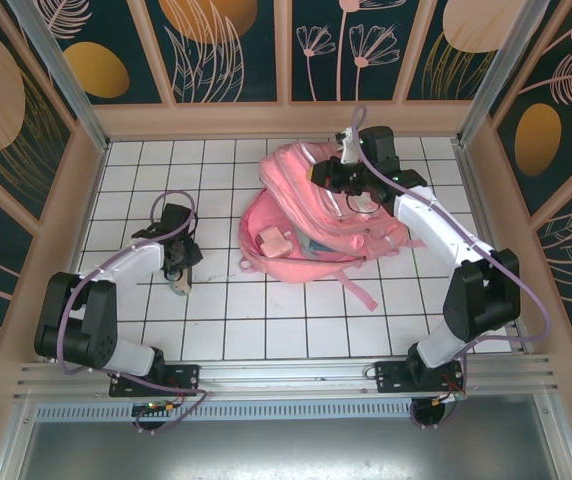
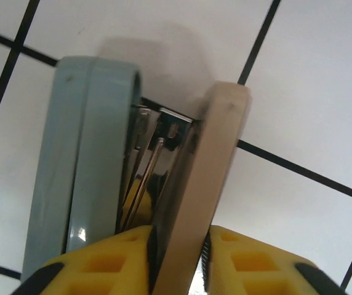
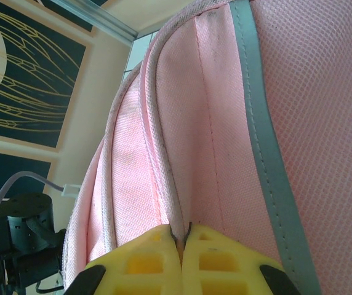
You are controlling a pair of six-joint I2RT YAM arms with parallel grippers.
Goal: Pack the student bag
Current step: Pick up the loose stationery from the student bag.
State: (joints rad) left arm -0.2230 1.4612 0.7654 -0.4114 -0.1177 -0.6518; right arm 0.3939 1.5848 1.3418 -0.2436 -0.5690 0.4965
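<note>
From above, the bag (image 1: 311, 215) lay on the tiled table (image 1: 266, 325), its straps trailing toward the arms' bases; a small pink case (image 1: 271, 240) rested on the bag's left part; the right gripper (image 1: 338, 172) sat at the bag's far edge, touching the fabric; the left gripper (image 1: 179, 268) pointed down, well to the left of the bag, over a stapler (image 1: 182, 285) lying on the tiles.

In the left wrist view, the left gripper (image 2: 179, 239) had its yellow fingers (image 2: 102, 264) drawn in narrowly on either side of the stapler's (image 2: 164, 160) beige arm, pressed close against it; the grey-blue arm stood just beside, with the metal staple channel between the two; white tiles lay beneath.

In the right wrist view, the right gripper (image 3: 182, 236) was fully closed, its yellow fingers (image 3: 139, 261) pinching a seam fold of the bag (image 3: 219, 123); a grey stripe (image 3: 262, 129) ran along the pink fabric just right of the pinch.
</note>
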